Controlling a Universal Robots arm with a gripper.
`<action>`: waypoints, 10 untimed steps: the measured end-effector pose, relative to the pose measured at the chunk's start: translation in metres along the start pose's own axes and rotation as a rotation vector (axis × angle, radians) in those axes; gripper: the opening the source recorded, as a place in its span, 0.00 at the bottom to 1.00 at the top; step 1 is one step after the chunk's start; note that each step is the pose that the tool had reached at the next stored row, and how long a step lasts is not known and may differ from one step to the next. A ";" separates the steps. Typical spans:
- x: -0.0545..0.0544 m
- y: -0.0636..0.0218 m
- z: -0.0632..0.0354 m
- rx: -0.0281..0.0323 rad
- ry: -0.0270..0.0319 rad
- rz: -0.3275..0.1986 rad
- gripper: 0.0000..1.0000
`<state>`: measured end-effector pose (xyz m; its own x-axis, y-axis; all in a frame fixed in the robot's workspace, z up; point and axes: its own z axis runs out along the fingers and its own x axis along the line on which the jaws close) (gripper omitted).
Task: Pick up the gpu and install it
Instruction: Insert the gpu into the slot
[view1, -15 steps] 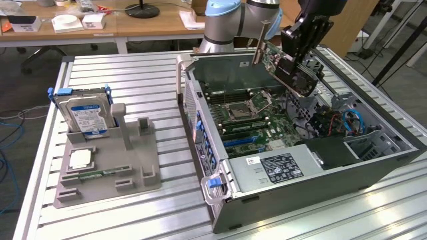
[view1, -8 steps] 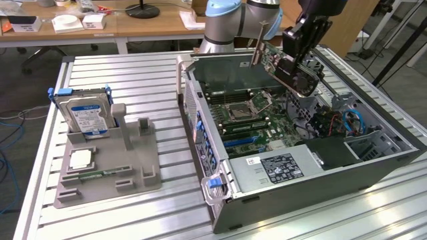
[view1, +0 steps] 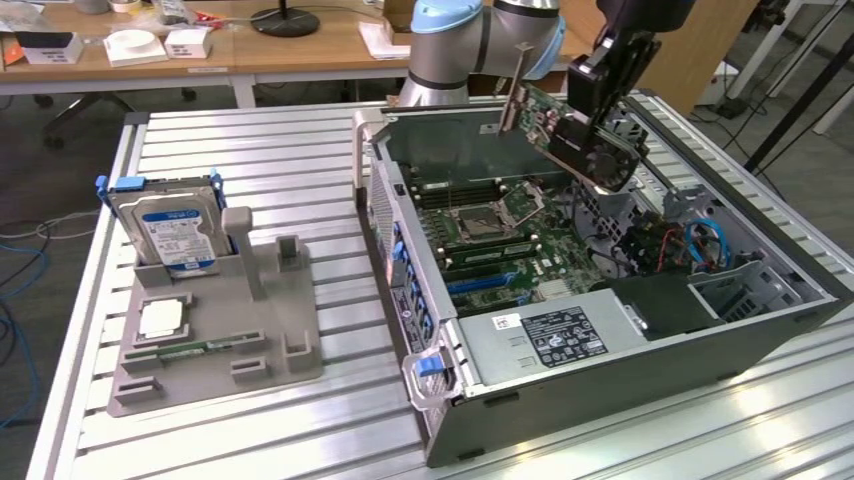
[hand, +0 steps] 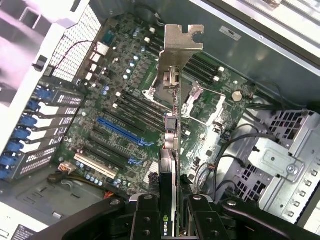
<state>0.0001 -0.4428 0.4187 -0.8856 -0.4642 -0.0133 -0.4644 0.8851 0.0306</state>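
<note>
**Gpu held over the open case**

Exterior view: the claw (view1: 597, 95) pinches the gpu (view1: 567, 135), which hangs tilted in the air above the open case (view1: 627, 385). The case stands on the tabletop (view1: 267, 150). A drive (view1: 167, 225) stands well apart, toward the exterior view's left.

Wrist view: the claw (hand: 172, 217) grips the gpu (hand: 170, 140) edge-on, with its bracket (hand: 179, 47) at the far end and the motherboard (hand: 125, 115) behind it.

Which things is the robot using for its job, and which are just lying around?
For the job: black gripper, holding dark flat graphics card with silver bracket; open grey computer case; green motherboard.
Lying about: silver hard drive with blue-white label; green memory stick; square silver chip; grey plastic holder.
</note>
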 end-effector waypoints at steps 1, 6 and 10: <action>0.000 0.0000 0.0000 -0.0001 0.0002 -0.009 0.26; 0.000 0.0000 0.0000 -0.0007 0.0016 -0.053 0.26; 0.000 0.0000 0.0000 -0.0012 0.0027 -0.088 0.26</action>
<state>0.0001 -0.4428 0.4187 -0.8411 -0.5407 -0.0133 -0.5408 0.8406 0.0306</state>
